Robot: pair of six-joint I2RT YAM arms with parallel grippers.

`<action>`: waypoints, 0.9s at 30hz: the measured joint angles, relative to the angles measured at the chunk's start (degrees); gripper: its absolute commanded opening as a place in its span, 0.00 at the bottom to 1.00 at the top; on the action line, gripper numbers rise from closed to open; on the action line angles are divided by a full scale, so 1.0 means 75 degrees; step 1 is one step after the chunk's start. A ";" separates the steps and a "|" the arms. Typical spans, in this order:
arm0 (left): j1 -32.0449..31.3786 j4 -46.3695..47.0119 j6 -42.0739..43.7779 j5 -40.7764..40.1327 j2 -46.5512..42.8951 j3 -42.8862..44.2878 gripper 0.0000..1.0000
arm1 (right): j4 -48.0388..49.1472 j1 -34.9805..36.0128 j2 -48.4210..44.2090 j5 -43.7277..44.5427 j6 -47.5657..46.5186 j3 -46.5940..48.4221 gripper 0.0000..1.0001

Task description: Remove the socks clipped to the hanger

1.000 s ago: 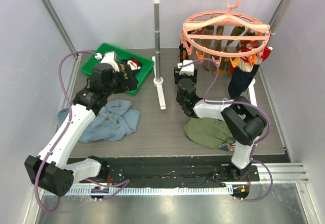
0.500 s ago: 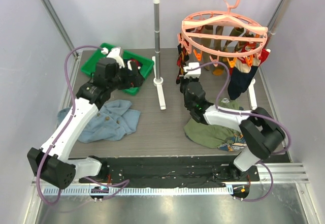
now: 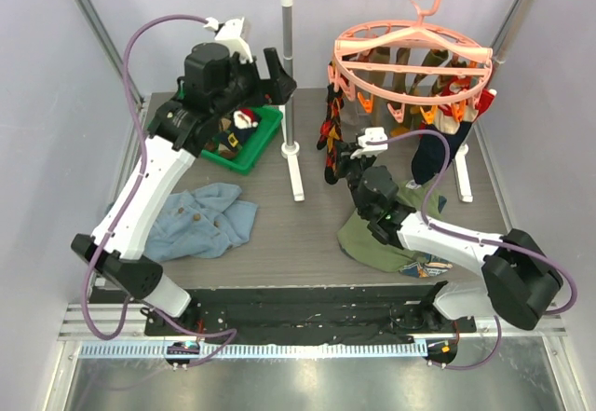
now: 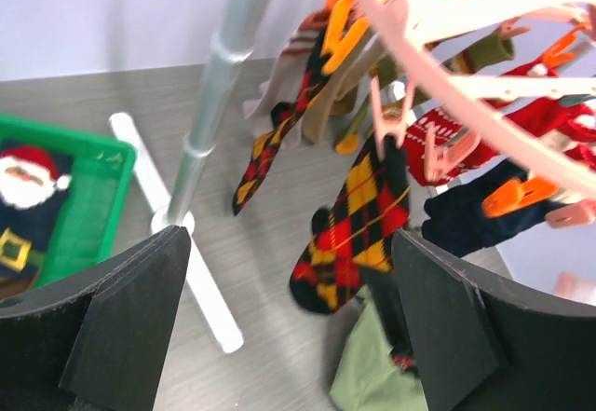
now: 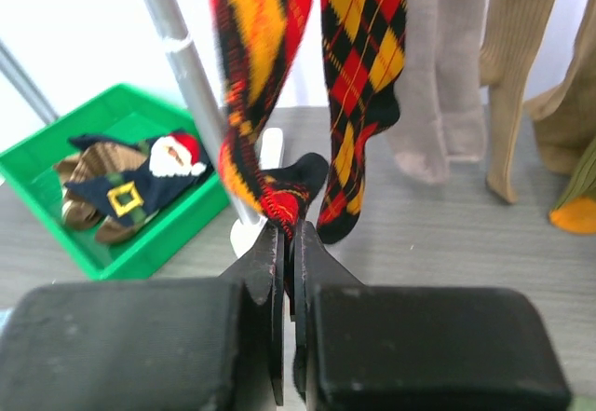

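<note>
Under the left side of the pink hanger [image 3: 410, 46], the right arm's fingers [image 5: 264, 267] are pinching the toe of a red, yellow and black argyle sock [image 5: 279, 197] that is hanging from the ring beside the grey rail post [image 3: 288, 66]. Up near that post, the left arm's fingers [image 4: 130, 313] are standing spread wide and gripping nothing, above the green tray [image 3: 261, 145], while other socks [image 3: 433, 155] are dangling around the ring.
</note>
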 measured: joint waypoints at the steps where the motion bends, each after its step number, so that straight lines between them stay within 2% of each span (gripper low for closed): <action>1: -0.0050 -0.0006 0.0003 -0.0003 0.0149 0.0201 0.91 | -0.0055 0.0009 -0.0061 -0.0041 0.0050 -0.0058 0.01; 11: -0.0589 -0.0172 0.0000 -0.0067 0.1714 0.1958 0.84 | -0.0283 0.0122 -0.0799 -0.0353 0.0323 -0.0562 0.01; 16: -0.0912 -0.0201 -0.0003 -0.0073 0.2363 0.2585 0.78 | -0.0437 0.0131 -0.1035 -0.0388 0.0361 -0.0705 0.01; 27: -0.1236 0.0006 -0.0035 -0.0073 0.2780 0.2777 0.67 | -0.0635 0.0178 -0.1343 -0.0495 0.0527 -0.0845 0.01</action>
